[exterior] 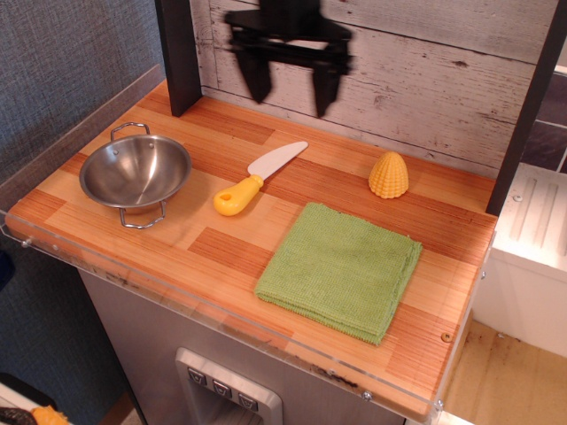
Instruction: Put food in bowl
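The food, a small yellow ribbed toy corn piece (389,174), sits upright on the wooden counter at the back right. The steel bowl (135,172) with two wire loop handles stands empty at the left. My black gripper (292,97) hangs in the air at the back, above the counter's rear middle, blurred by motion. Its two fingers are spread apart with nothing between them. It is left of the corn and well above it, and right of the bowl.
A yellow-handled toy knife (256,178) with a white blade lies between bowl and corn. A folded green cloth (341,269) lies at the front right. A dark post (178,55) stands at the back left, a plank wall behind, another post at the right edge.
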`<action>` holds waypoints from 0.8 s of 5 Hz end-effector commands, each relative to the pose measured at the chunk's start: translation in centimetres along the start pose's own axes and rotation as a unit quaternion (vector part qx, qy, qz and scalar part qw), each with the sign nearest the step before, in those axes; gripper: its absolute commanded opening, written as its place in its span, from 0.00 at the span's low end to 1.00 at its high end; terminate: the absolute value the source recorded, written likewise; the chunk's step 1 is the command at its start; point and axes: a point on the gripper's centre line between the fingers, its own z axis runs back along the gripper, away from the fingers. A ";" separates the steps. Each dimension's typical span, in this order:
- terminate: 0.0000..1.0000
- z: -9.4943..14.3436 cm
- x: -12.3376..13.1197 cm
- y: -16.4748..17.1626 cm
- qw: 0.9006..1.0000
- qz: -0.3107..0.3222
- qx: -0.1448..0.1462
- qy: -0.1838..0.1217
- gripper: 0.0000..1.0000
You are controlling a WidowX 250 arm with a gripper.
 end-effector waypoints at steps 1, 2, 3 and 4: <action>0.00 -2.1 4.4 -3.8 1.000 -0.016 0.002 -0.006 1.00; 0.00 -4.2 5.1 -4.5 1.000 -0.018 0.011 0.015 1.00; 0.00 -5.5 4.8 -5.1 0.999 -0.028 0.012 0.028 1.00; 0.00 -7.2 4.3 -5.3 0.998 -0.032 0.014 0.044 1.00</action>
